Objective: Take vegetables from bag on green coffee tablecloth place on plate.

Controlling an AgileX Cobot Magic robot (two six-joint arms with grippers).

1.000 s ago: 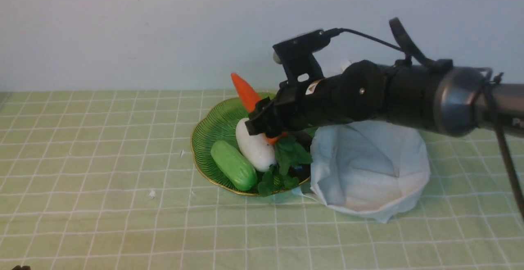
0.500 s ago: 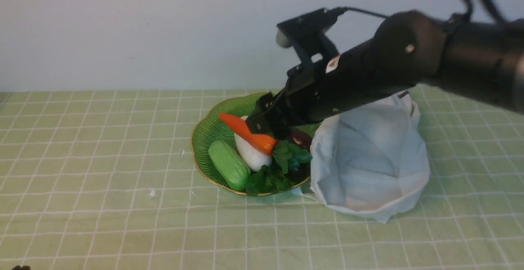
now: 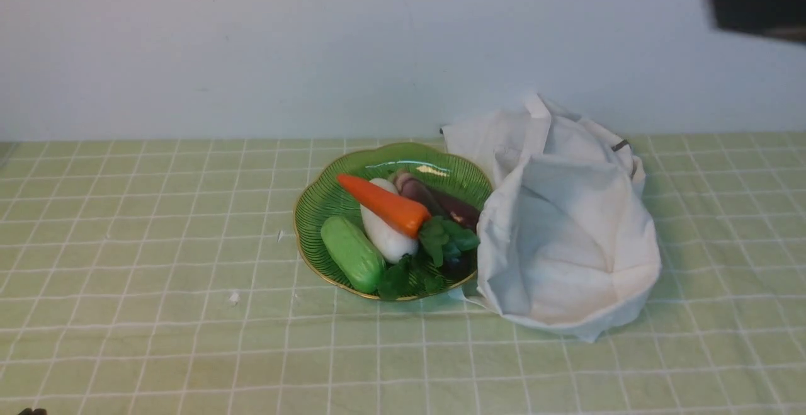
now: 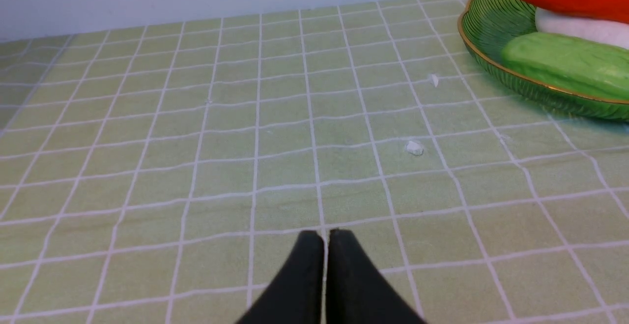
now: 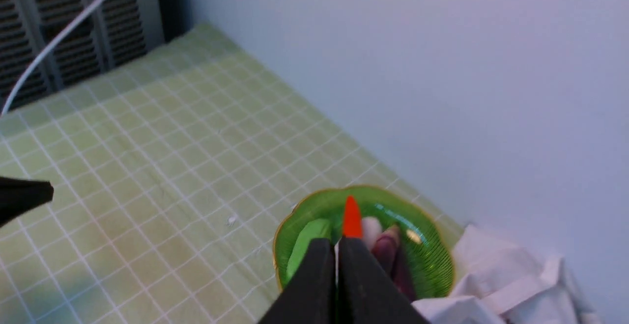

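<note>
Carrot (image 3: 384, 205): lies on the heap in the plate (image 3: 305, 232), across the white vegetable (image 3: 385, 233), tip toward the plate's far left edge, leafy top toward the near right. Looks like smooth, light, stiff plastic; likely to roll or slip if pinched near the taper. Best hold: the thick part just short of the leaves, jaws across the width. Leaves look soft, a poor grip.

Green vegetable (image 3: 352, 254), along the near left edge: plump and smooth, probably stiff; take it round the middle. Dark ones by the right edge, partly under leaves, harder to reach.

Plate: looks like glass, so fragile; knocks on the scalloped rim best avoided. Bag (image 3: 567, 257) against its right side, limp, mouth sagging toward the cloth's (image 3: 189, 339) near edge; thin folds would snag easily.

Right claw (image 5: 335, 245): closed, nothing in it, well apart from the plate. Left claw (image 4: 327, 235): fingertips together, empty, over the cloth. Placing looks done, as a judgement; bag's depths not fully visible.
</note>
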